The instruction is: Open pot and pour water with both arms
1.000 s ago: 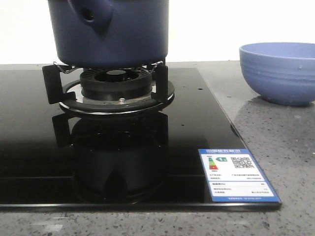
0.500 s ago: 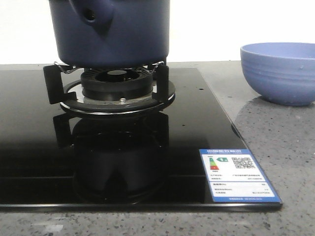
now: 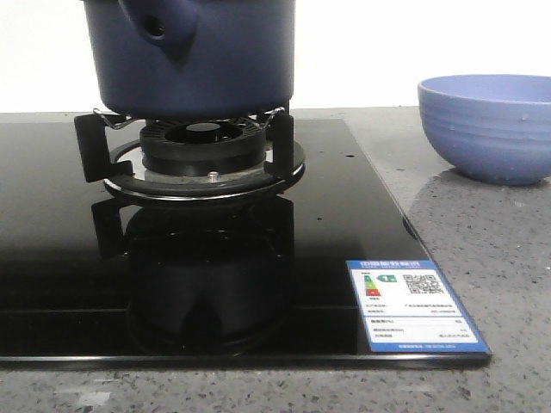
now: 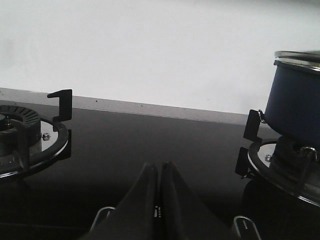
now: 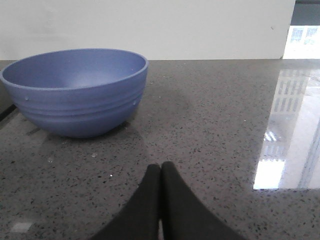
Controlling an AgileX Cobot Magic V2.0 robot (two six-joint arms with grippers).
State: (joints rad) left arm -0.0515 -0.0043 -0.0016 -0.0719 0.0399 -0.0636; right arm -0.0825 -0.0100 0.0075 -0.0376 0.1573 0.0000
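Note:
The dark navy pot (image 3: pixel 198 56) stands on the burner grate (image 3: pixel 202 146) of the black glass hob, its handle stub with a hole facing the front camera. In the left wrist view the pot (image 4: pixel 295 105) shows off to one side with a metal-rimmed lid on it. My left gripper (image 4: pixel 159 165) is shut and empty, low over the black glass between the two burners. My right gripper (image 5: pixel 161 166) is shut and empty over the grey speckled counter, a short way from the lighter blue ribbed bowl (image 5: pixel 75 90). Neither gripper shows in the front view.
The blue ribbed bowl (image 3: pixel 489 125) sits on the counter right of the hob. A second burner (image 4: pixel 27 135) with its grate lies on the other side of my left gripper. An energy label (image 3: pixel 413 305) is stuck on the hob's front right corner.
The front view shifted slightly between frames and returned; the pot, bowl and hob stay where they were.

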